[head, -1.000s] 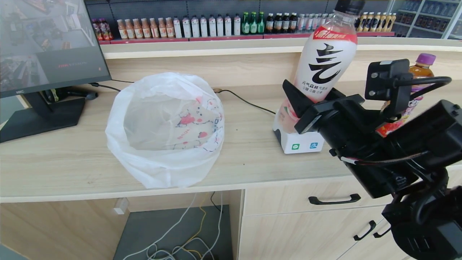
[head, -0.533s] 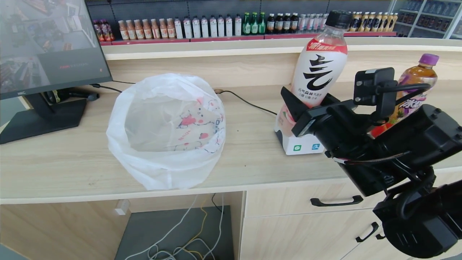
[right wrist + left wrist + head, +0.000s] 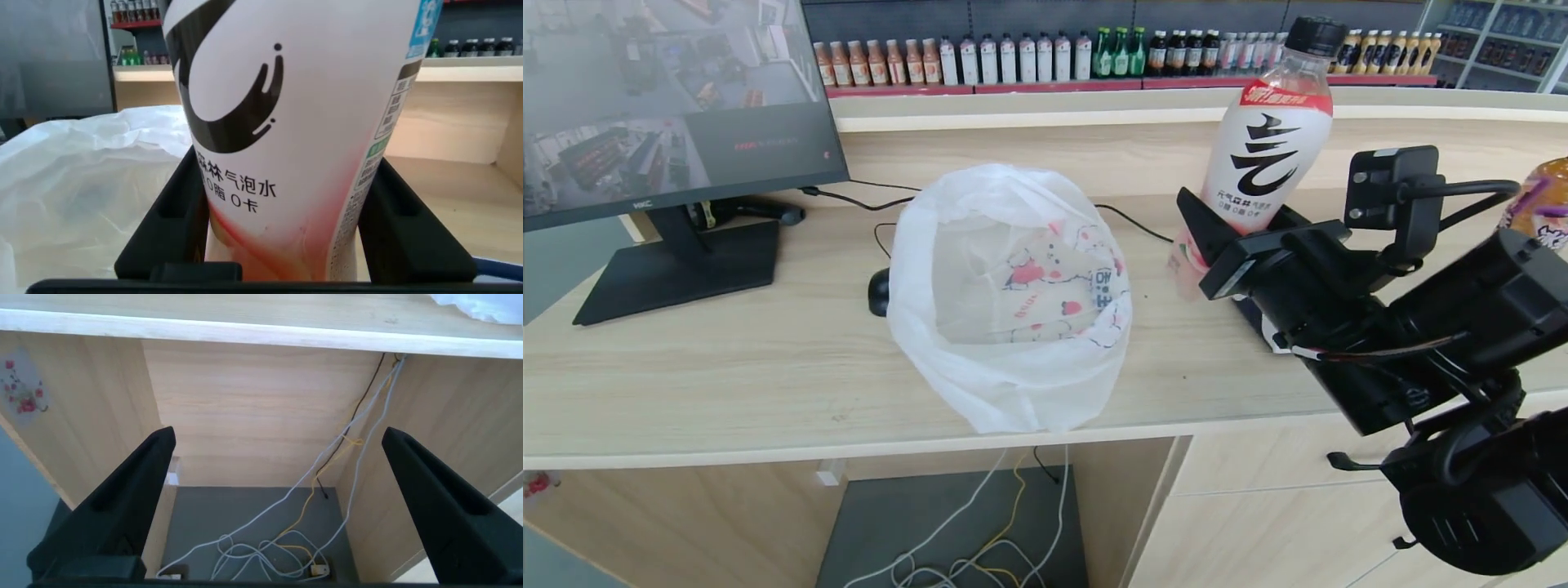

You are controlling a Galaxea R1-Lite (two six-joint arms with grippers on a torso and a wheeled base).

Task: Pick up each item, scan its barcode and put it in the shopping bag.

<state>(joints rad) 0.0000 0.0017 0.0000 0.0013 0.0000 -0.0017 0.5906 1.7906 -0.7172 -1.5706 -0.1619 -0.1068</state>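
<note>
Clamped on the lower part of a white-labelled drink bottle [image 3: 1270,147], the right gripper [image 3: 1241,241] holds it nearly upright above the right half of the counter [image 3: 727,359], black cap up. It hangs just right of the shopping bag [image 3: 1013,327], apart from it. That bag stands open at the counter's front edge, near the middle. Spread wide with nothing between its fingers, the left gripper [image 3: 278,441] hangs below the counter's front edge, facing loose cables. A monitor [image 3: 670,98] occupies the rear left corner; a black mouse [image 3: 878,291] lies just beside the bag's left side.
</note>
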